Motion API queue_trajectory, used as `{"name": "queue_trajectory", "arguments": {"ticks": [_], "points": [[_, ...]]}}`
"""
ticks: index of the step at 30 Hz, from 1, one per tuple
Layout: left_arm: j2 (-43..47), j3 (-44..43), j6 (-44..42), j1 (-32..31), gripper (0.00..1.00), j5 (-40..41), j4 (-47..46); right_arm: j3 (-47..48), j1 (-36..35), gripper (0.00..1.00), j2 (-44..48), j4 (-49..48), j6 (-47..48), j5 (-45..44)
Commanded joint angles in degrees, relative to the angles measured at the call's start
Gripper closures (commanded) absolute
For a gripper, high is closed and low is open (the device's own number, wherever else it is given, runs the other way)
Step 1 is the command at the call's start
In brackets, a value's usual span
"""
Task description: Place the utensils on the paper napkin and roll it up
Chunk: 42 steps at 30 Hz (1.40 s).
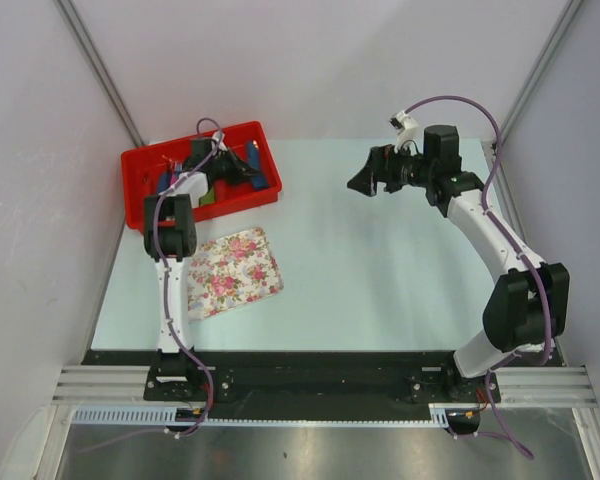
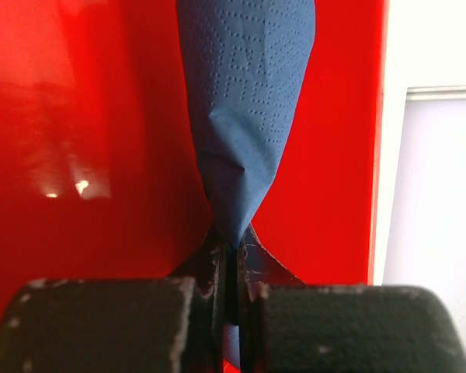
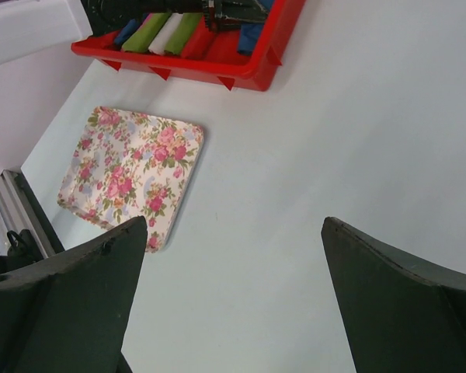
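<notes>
Pinching paper napkin (image 2: 245, 116), left end effector (image 2: 227, 268) shows its grip only wrist-side.

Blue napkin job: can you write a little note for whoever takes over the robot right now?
Left pincer: shut on the navy napkin, its end bunched, in the red bin.
Right pincer: open, holding nothing, above the table.
Flowered tray: on the table near the bin.
Done: napkin gripped.
Left: let go of the rolled napkin in the bin, draw the arm back.
</notes>
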<state>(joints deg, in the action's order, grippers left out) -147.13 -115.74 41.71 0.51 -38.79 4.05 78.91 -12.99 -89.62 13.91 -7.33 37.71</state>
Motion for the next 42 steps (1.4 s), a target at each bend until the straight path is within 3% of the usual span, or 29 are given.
{"name": "queue_trajectory", "arguments": {"ticks": [1,3,4,7,10,12,21,30,34,37,42], "points": [[-1.1,-3.0,1.4,-1.9,1.0,-0.6,-0.7,3.5,0.7,0.0,-0.8,0.8,1.4,0.1],[-1.5,-3.1,1.2,-2.1,0.94,0.3,0.2,4.0,1.0,0.0,-1.1,0.9,1.1,0.3],[-1.5,-3.1,1.1,-2.0,0.85,0.6,0.4,4.1,1.0,0.0,-1.2,1.0,1.0,0.4],[-1.2,-3.1,0.2,-2.0,0.71,1.9,2.4,5.2,1.3,0.0,-1.7,1.8,1.0,0.5],[-0.9,-2.9,-0.1,-2.0,0.64,2.3,3.2,5.6,1.2,0.0,-2.0,1.8,0.7,0.6],[-0.2,-2.6,-0.8,-2.0,0.54,3.6,4.0,5.8,1.3,0.0,-2.1,1.9,0.3,0.6],[3.1,-4.7,-6.5,-2.5,0.34,12.5,12.5,6.1,1.2,0.0,-2.2,1.0,-0.2,0.9],[5.9,-7.6,-11.8,-4.1,0.23,21.2,20.6,6.3,1.3,0.0,-1.9,0.8,-0.2,1.0],[8.3,-8.5,-14.5,-4.1,0.14,26.5,23.5,7.2,1.2,0.0,-2.1,1.1,0.3,0.9],[11.2,-10.3,-17.4,-4.0,0.0,28.6,26.3,8.5,1.2,0.0,-2.6,1.8,0.9,0.6],[17.8,-13.1,-25.3,-3.7,0.0,31.1,32.1,10.5,1.8,0.0,-4.5,2.1,2.2,0.9]]}}
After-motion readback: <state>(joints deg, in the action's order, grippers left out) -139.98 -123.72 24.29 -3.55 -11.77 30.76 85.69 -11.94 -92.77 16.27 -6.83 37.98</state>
